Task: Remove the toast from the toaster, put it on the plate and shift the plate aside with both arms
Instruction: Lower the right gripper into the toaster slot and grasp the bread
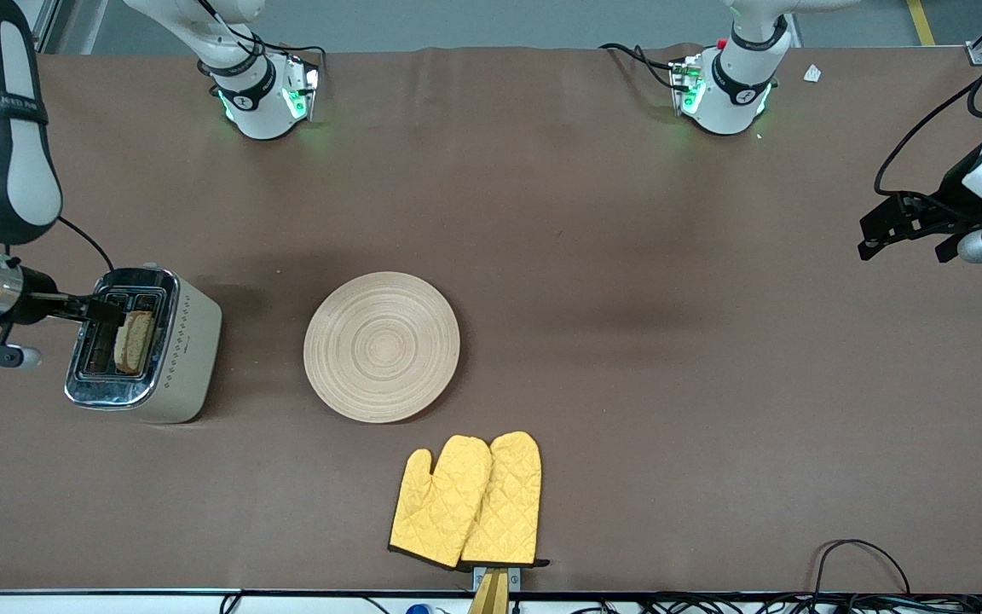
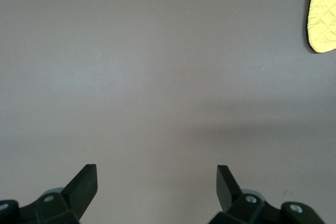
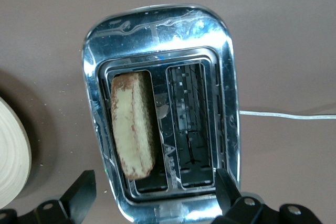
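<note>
The toast (image 1: 134,340) stands in the slot of a chrome-topped toaster (image 1: 188,341) at the right arm's end of the table; it also shows in the right wrist view (image 3: 133,125). The round light-wood plate (image 1: 382,346) lies beside the toaster, toward the table's middle, and its rim shows in the right wrist view (image 3: 11,158). My right gripper (image 1: 107,310) (image 3: 155,192) is open and empty over the toaster's top, above one end of the slots. My left gripper (image 1: 904,236) (image 2: 156,184) is open and empty, up over bare table at the left arm's end.
A pair of yellow oven mitts (image 1: 467,501) lies nearer the front camera than the plate; one edge shows in the left wrist view (image 2: 323,14). The toaster's white cord (image 3: 289,115) runs off over the table. Cables (image 1: 857,554) lie at the front edge.
</note>
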Tool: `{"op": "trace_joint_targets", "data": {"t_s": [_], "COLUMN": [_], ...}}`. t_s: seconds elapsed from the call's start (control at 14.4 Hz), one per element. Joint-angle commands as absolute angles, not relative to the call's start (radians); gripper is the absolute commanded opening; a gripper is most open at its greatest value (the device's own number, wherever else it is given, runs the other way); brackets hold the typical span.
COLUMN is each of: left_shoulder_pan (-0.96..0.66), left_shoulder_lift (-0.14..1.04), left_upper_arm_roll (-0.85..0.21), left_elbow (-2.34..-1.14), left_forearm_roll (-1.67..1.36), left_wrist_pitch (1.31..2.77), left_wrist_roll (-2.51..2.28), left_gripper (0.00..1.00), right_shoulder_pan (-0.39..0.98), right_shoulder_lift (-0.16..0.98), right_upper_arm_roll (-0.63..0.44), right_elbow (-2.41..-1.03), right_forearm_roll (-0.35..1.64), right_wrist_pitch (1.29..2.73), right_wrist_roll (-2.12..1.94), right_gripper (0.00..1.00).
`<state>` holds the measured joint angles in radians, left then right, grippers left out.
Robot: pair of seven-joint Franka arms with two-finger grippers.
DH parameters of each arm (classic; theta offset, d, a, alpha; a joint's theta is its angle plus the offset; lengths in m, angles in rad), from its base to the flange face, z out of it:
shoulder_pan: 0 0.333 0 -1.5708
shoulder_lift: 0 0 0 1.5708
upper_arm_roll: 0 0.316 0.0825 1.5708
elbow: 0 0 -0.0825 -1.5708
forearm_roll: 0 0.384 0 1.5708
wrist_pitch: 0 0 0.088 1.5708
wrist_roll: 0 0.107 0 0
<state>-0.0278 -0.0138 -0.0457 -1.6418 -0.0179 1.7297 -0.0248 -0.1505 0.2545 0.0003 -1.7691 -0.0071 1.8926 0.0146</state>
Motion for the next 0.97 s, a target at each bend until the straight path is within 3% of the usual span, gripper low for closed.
{"op": "trace_joint_targets", "data": {"t_s": [0.0,0.14,0.21,0.35,0.42,0.49,0.7,0.91], "left_shoulder_pan": [-0.032,-0.032,-0.032,-0.032,-0.032,-0.032,-0.032,-0.032], "left_shoulder_lift": [-0.005,-0.005,-0.005,-0.005,-0.005,-0.005,-0.005,-0.005], "left_upper_arm_roll": [-0.041,-0.041,-0.041,-0.041,-0.041,-0.041,-0.041,-0.041], "left_elbow": [-1.617,-1.617,-1.617,-1.617,-1.617,-1.618,-1.617,-1.618], "left_forearm_roll": [-0.002,-0.002,-0.002,-0.002,-0.002,-0.002,-0.002,-0.002], "left_wrist_pitch": [1.710,1.710,1.710,1.710,1.710,1.710,1.710,1.710], "left_wrist_roll": [-0.026,-0.026,-0.025,-0.025,-0.025,-0.025,-0.025,-0.023], "left_gripper": [1.00,1.00,1.00,1.00,1.00,1.00,1.00,1.00], "right_shoulder_pan": [-0.146,-0.135,-0.132,-0.103,-0.098,-0.100,-0.106,-0.098], "right_shoulder_lift": [0.271,0.291,0.301,0.314,0.324,0.328,0.330,0.330], "right_upper_arm_roll": [0.008,0.008,0.008,0.008,0.008,0.008,0.008,0.009], "right_elbow": [-1.764,-1.764,-1.763,-1.761,-1.756,-1.752,-1.705,-1.527], "right_forearm_roll": [0.011,0.009,0.008,-0.005,-0.006,-0.012,-0.017,-0.038], "right_wrist_pitch": [1.894,1.894,1.893,1.888,1.888,1.887,1.881,1.726], "right_wrist_roll": [0.017,0.018,0.017,0.031,0.069,0.078,0.075,0.066], "right_gripper": [1.00,1.00,0.86,0.30,0.09,0.02,0.01,0.01]}}
